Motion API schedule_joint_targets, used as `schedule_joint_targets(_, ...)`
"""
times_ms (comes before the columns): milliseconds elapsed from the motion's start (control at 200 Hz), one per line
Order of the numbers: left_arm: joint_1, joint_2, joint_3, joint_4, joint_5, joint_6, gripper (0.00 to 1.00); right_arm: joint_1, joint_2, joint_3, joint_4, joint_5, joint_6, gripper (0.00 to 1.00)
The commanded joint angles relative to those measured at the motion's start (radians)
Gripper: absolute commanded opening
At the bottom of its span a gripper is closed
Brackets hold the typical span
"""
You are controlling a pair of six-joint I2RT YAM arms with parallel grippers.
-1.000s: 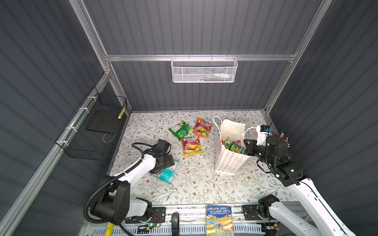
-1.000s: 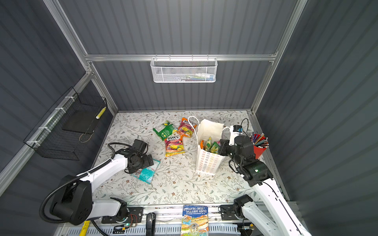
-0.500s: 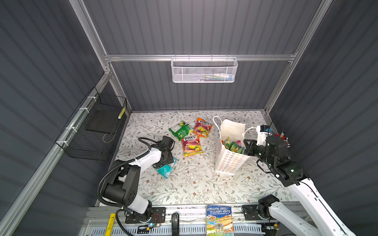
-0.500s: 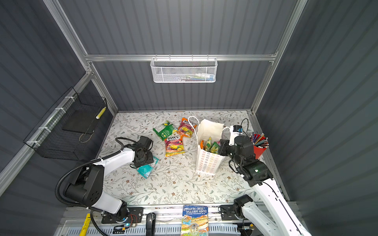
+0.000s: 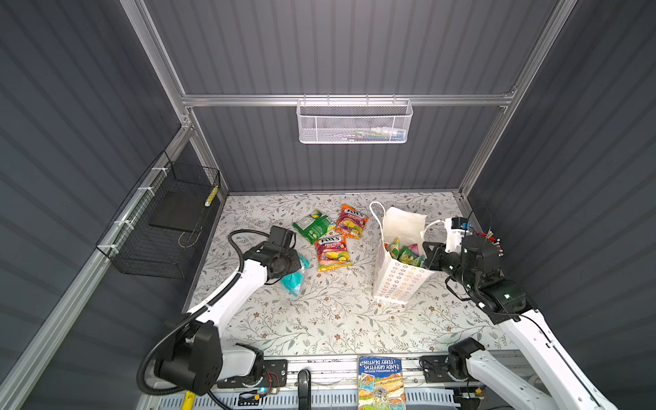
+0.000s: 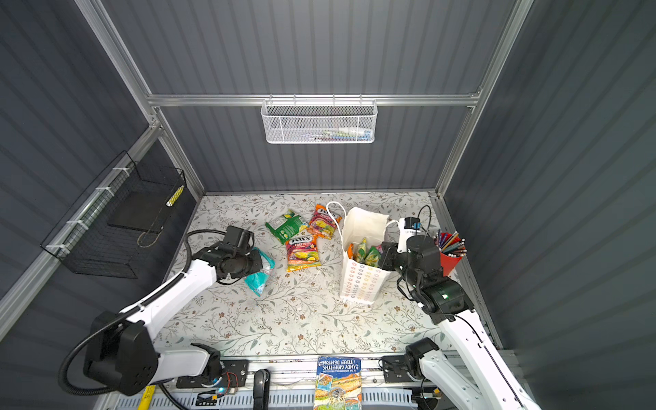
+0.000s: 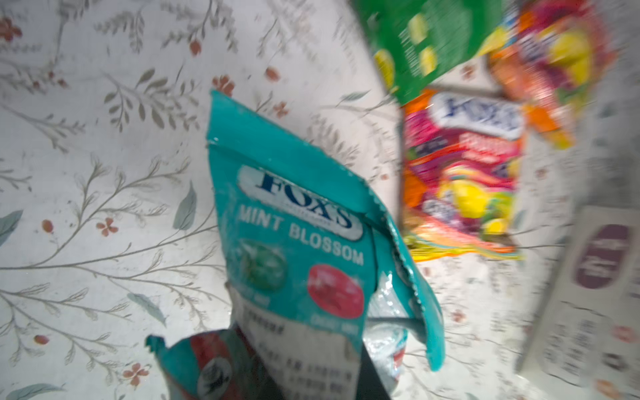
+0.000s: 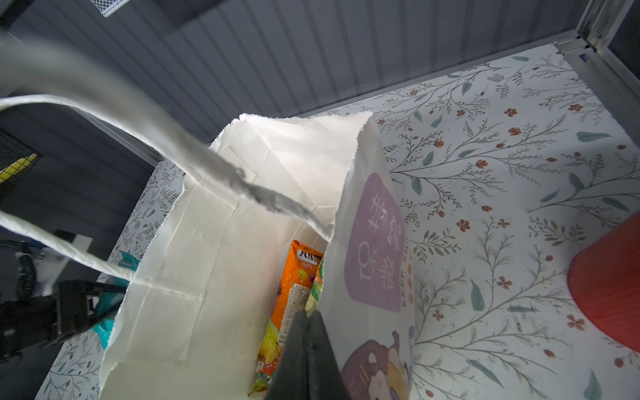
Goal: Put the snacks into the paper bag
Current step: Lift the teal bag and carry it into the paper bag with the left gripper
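Note:
The white paper bag (image 5: pixel 399 280) (image 6: pixel 360 280) stands open at the right, with several snacks (image 5: pixel 404 252) (image 8: pixel 298 277) inside it. My right gripper (image 5: pixel 427 257) (image 8: pixel 306 332) is shut on the bag's near rim. Three snacks lie on the table: a green one (image 5: pixel 314 227), an orange-pink one (image 5: pixel 351 220) and a FOX'S fruits one (image 5: pixel 332 252). My left gripper (image 5: pixel 291 264) (image 7: pixel 311 374) is shut on a teal FOX'S mint packet (image 5: pixel 294 280) (image 7: pixel 294 225), which crumples between the fingers. The packet hides most of both fingers.
A red pencil cup (image 6: pixel 449 261) (image 8: pixel 609 294) stands right behind the right arm. An illustrated book (image 5: pixel 380 383) lies at the front edge. A black wire basket (image 5: pixel 159 227) hangs on the left wall and a white mesh basket (image 5: pixel 355 122) on the back wall.
My left gripper has risen with the teal packet and its jaws have closed from wide open onto it. The right arm and the bag have not moved.

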Motion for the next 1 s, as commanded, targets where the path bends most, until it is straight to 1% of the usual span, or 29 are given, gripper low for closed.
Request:
schedule_joint_targets(0, -0.004, -0.056, 0.114, -0.029, 0.142, 0.017, 0.16, 0.002, -0.005, 0.011, -0.024, -0.011, -0.017, 0.00)
schedule_joint_targets(50, -0.020, -0.062, 0.175, -0.034, 0.170, 0.017, 0.15, 0.002, -0.006, 0.018, -0.028, -0.016, -0.021, 0.00)
schedule_joint_targets(95, -0.050, -0.061, 0.242, -0.045, 0.172, 0.018, 0.15, 0.002, -0.005, 0.026, -0.032, -0.018, -0.022, 0.00)
schedule_joint_targets(145, -0.117, -0.049, 0.329, -0.061, 0.145, 0.025, 0.17, 0.002, -0.003, 0.031, -0.034, -0.021, -0.023, 0.00)
schedule_joint_targets(190, -0.190, -0.028, 0.409, -0.078, 0.092, 0.032, 0.18, 0.002, -0.003, 0.035, -0.035, -0.018, -0.024, 0.00)
schedule_joint_targets(210, -0.220, -0.016, 0.466, -0.081, 0.076, 0.032, 0.18, 0.002, -0.003, 0.036, -0.035, -0.018, -0.024, 0.00)
schedule_joint_targets(285, -0.300, 0.042, 0.584, -0.078, 0.069, 0.032, 0.17, 0.002, -0.006, 0.046, -0.040, -0.019, -0.021, 0.00)
schedule_joint_targets(470, -0.485, 0.245, 0.851, -0.050, 0.027, 0.066, 0.17, 0.002, -0.030, 0.063, -0.049, 0.023, -0.012, 0.00)
schedule_joint_targets(625, -0.597, 0.459, 1.084, -0.071, -0.013, 0.112, 0.17, 0.001, -0.063, 0.058, -0.050, 0.063, -0.001, 0.00)
schedule_joint_targets(721, -0.643, 0.583, 1.221, -0.101, -0.063, 0.145, 0.17, 0.000, -0.069, 0.054, -0.050, 0.072, -0.001, 0.00)
schedule_joint_targets(841, -0.663, 0.729, 1.385, -0.166, -0.114, 0.172, 0.17, 0.001, -0.076, 0.051, -0.057, 0.078, 0.001, 0.00)
schedule_joint_targets(916, -0.665, 0.791, 1.435, -0.189, -0.140, 0.183, 0.17, 0.000, -0.087, 0.047, -0.058, 0.093, 0.001, 0.00)
schedule_joint_targets(996, -0.665, 0.824, 1.438, -0.194, -0.153, 0.198, 0.17, 0.001, -0.102, 0.042, -0.062, 0.109, 0.001, 0.00)
